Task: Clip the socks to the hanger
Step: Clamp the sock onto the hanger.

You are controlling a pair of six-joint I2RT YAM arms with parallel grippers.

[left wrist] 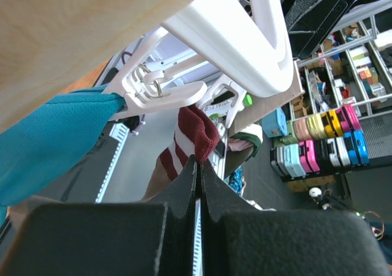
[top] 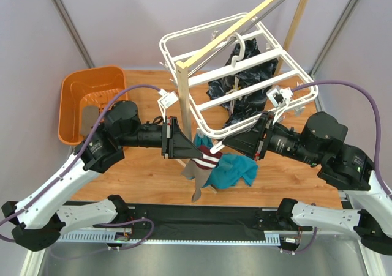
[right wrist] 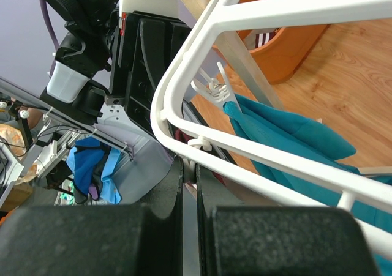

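We see the large white plastic rectangular hanger (top: 239,68) (left wrist: 245,37) (right wrist: 318,3) hanging tilted from a pale wooden pole rack (top: 182,98), toward 12 o'clock of the wooden table (top: 147,178). A black patterned garment (top: 222,91) dangles inside it. Both arms meet under the frame's 6 o'clock edge. The left gripper (top: 195,149) (left wrist: 197,169) comes in from 9 o'clock with its fingers pressed flat together, pinching the maroon-and-white striped cuff of a small taupe sock (top: 205,158) (left wrist: 193,132). The taupe foot of the sock hangs down toward 6 o'clock. The right gripper (top: 223,146) (right wrist: 188,166) reaches in from 3 o'clock, its fingers drawn nearly together on a small white clip (top: 216,147) (right wrist: 197,144) that hangs from the frame's rail, just beside the cuff. We cannot tell whether the cuff is yet inside that clip. A second white clip (left wrist: 162,95) (right wrist: 214,91) on the same rail grips a teal cloth (top: 236,169) (left wrist: 49,141) (right wrist: 282,129), which droops at 4 o'clock of the sock. An orange plastic basket (top: 70,114) (right wrist: 288,49) stands at 9 o'clock of the table, well apart from the sock.
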